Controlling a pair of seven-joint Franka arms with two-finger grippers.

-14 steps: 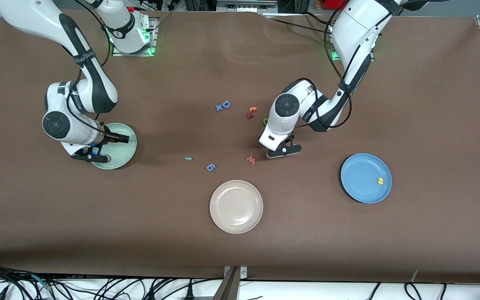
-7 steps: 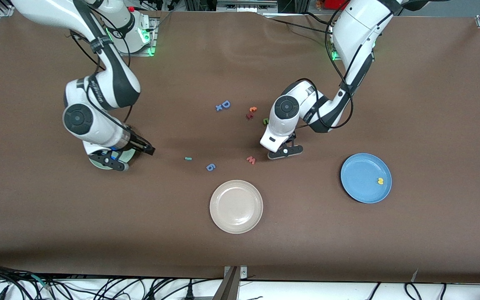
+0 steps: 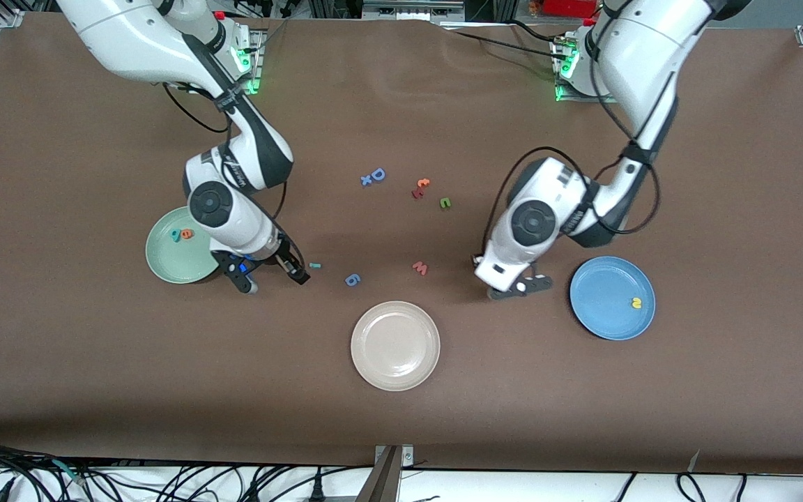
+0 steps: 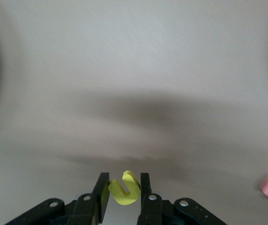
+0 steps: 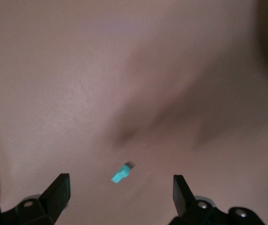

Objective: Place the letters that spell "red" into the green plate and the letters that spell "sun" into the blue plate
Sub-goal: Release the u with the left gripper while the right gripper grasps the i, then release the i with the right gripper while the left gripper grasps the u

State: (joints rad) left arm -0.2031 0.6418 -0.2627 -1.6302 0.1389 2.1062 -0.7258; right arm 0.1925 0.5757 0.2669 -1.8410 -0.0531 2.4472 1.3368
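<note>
Front view shows you the green plate [image 3: 164, 261] already carrying the teal "d" [image 3: 176, 235] and the orange "e" [image 3: 187, 233], both well clear of the right pincer [image 3: 271, 277], which a second ago hung over that plate. It has since swung off the plate toward the middle of the counter [image 3: 722, 174]. Its fingers are spread wide, and the thin teal "r" [image 3: 315, 265] lies just beside their tips; in the right wrist view that "r" [image 5: 121, 173] sits on the counter between the two open fingers. You can take it that the first letter of "red" is lined up for a grasp, not yet gripped.

The left pincer [image 3: 521, 288] has also moved: it was down near the red "w" [image 3: 420, 268] and now hangs just beside the blue plate [image 3: 600, 279]. The left wrist view shows its fingers pinching the yellow "u" [image 4: 125, 188]. One yellow letter [image 3: 636, 302], probably the "s", already lies in the blue plate. The green "n" [image 3: 445, 203] rests on the counter, well apart from both pincers, so "sun" still needs the "u" dropped and the "n" fetched.
</note>
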